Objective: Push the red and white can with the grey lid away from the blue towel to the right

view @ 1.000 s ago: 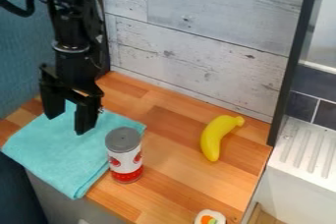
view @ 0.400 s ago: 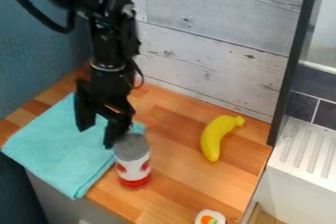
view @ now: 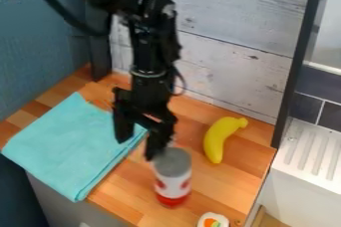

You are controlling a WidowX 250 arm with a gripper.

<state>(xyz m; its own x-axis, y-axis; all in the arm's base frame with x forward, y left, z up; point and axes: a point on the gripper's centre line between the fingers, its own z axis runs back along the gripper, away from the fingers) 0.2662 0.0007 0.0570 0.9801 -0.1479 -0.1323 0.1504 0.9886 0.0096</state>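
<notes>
Counts by kind: 1 can (view: 174, 180), lower centre of frame; 1 cloth (view: 70, 146), left; 1 banana (view: 216, 140), right of centre; 1 toy sushi piece (view: 212, 220), bottom edge; 1 wooden counter (view: 223, 183), centre to bottom; 1 ribbed drainboard (view: 311, 159), right edge.

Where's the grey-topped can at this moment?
The can is in the lower middle of the camera view, right beside the gripper, with the blue-green cloth to its left and the banana up to its right.

The can (view: 172, 177) is blurred, the sushi roll (view: 213, 220) cut off.
</notes>
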